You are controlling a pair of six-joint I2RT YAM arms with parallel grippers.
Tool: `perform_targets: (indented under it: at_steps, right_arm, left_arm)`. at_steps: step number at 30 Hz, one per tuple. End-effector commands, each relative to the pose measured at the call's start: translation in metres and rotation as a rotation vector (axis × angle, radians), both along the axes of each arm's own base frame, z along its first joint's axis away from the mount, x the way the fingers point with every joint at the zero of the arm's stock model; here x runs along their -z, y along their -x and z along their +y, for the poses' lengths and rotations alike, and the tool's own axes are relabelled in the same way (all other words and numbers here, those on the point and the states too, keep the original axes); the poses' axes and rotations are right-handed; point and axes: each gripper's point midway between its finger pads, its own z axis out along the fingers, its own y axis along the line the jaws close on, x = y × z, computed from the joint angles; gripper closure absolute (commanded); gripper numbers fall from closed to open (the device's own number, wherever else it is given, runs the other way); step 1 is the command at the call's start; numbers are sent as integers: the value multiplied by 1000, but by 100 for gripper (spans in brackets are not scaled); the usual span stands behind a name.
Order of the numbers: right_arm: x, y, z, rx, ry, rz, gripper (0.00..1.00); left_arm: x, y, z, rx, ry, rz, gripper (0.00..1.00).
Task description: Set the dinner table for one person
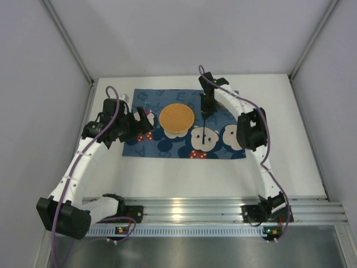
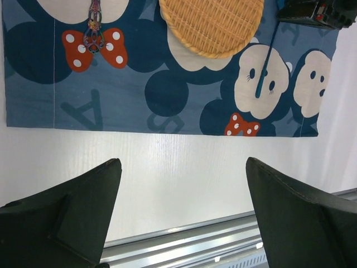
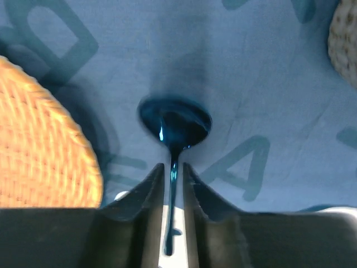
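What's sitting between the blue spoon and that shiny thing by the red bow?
The round woven mat lies between the spoon and the shiny utensil, on the blue placemat; the left wrist view shows it best.

2 white arms [image 1: 78, 164], black joints [image 1: 251, 129], purple cables [image 1: 53, 248], black fingers [image 2: 72, 218]

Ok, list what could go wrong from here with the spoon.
The spoon lies with its thin handle loose between the opening right jaws, so it may twist or slip. Nudged here, it could slide onto the wicker mat close beside it. Dragging its bowl might wrinkle the cloth placemat.
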Motion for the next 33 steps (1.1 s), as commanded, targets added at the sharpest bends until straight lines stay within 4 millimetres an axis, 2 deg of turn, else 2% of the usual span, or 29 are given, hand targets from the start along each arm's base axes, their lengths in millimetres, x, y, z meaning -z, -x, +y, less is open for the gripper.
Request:
perform_targets:
  at_steps: [1,3,4,6,7,9,10,12,13,15,16,17,18,19,20,21,22,23,24,25,26,27,28,29,30,31,33]
  right_arm:
    - [-11,-13,-6,-9,27,-49,77]
    - [-13,-14,-8,-2,27,-52,59]
    - [-20,-15,-7,2,16,-62,45]
    - [-34,-16,-4,0,-13,-81,34]
    - [-54,-17,-2,-7,-37,-115,27]
    - [-80,-16,0,-13,-61,-162,16]
    - [-109,-13,3,-24,-82,-212,6]
    - [-138,-8,0,-33,-82,-275,2]
    - [-172,-3,0,-44,-99,-346,0]
    - [-197,6,-6,-41,-80,-410,0]
    - [-236,15,-6,-65,-99,-511,0]
    - [-227,25,-11,-81,-67,-507,0]
    - [-233,30,-19,-77,-28,-550,0]
    - [-278,43,-17,-108,-52,-705,0]
    - [-241,57,-22,-138,7,-667,0]
    - [-255,60,-12,-163,-30,-766,0]
    - [-279,82,-18,-184,-63,-848,0]
    - [-244,98,-20,-219,-53,-805,0]
    - [-275,117,-16,-225,-145,-914,0]
    - [-273,128,-16,-222,-179,-928,0]
    - [-244,143,-16,-242,-201,-886,0]
    - [-268,158,-19,-203,-302,-956,0]
    - [-243,168,-22,-192,-315,-918,0]
    - [-243,174,-26,-165,-341,-927,0]
    - [-257,184,-32,-114,-415,-964,0]
    - [-241,189,-34,-94,-425,-938,0]
    - [-243,200,-34,-95,-477,-918,0]
  left_arm:
    - [-1,-6,-4,19,0,-9,1]
    - [0,-10,-5,26,-5,-4,2]
    - [0,-12,-5,29,-8,-5,1]
    - [-2,-14,-7,41,-5,-4,2]
    - [-3,-15,-7,44,-6,-6,2]
    - [-6,-15,-9,56,-3,-13,2]
    - [-7,-16,-9,58,-4,-19,2]
    - [-11,-17,-7,60,-16,-43,1]
    - [-13,-17,-5,55,-21,-50,2]
    - [-35,-20,1,28,-36,-107,6]
    - [-48,-21,2,20,-40,-154,6]
    - [-72,-19,5,10,-30,-244,6]
    - [-84,-21,14,-20,-56,-302,6]
    - [-92,-21,20,-47,-69,-350,5]
    - [-103,-19,29,-87,-79,-435,4]
    - [-100,-20,43,-136,-131,-471,1]
    - [-98,-20,48,-153,-148,-508,1]
    - [-87,-16,56,-165,-186,-554,1]
    - [-81,-14,62,-176,-213,-567,1]
    - [-77,-10,70,-204,-244,-578,1]
    - [-73,-2,76,-197,-274,-606,1]
    - [-71,1,79,-196,-295,-616,1]
    - [-70,5,87,-220,-324,-623,1]
    - [-65,10,93,-232,-347,-631,1]
    - [-64,12,96,-244,-359,-636,1]
    - [-59,14,100,-252,-374,-638,1]
    - [-57,15,98,-251,-363,-634,1]
